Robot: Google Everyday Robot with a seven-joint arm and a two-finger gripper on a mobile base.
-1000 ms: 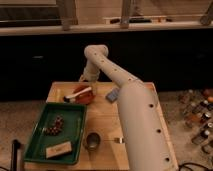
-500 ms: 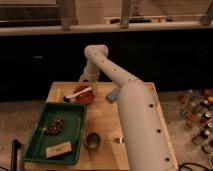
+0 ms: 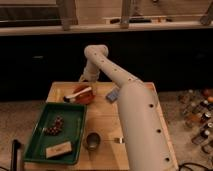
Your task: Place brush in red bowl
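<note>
Where wooden table [image 3: 102,125] meets dark cabinets, hand [image 3: 81,80] above brush [image 3: 78,94] in red bowl [image 3: 85,97], grip unclear.

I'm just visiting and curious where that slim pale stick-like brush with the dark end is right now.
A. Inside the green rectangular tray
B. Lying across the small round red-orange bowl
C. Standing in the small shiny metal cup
B: the slim pale brush lies across the red-orange bowl, with the gripper just behind it.

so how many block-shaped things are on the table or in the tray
2. A tan wooden block lies in the green tray's near end; a blue-grey block sits right of the red bowl. The gripper is above the bowl. The arm may hide more.
</note>
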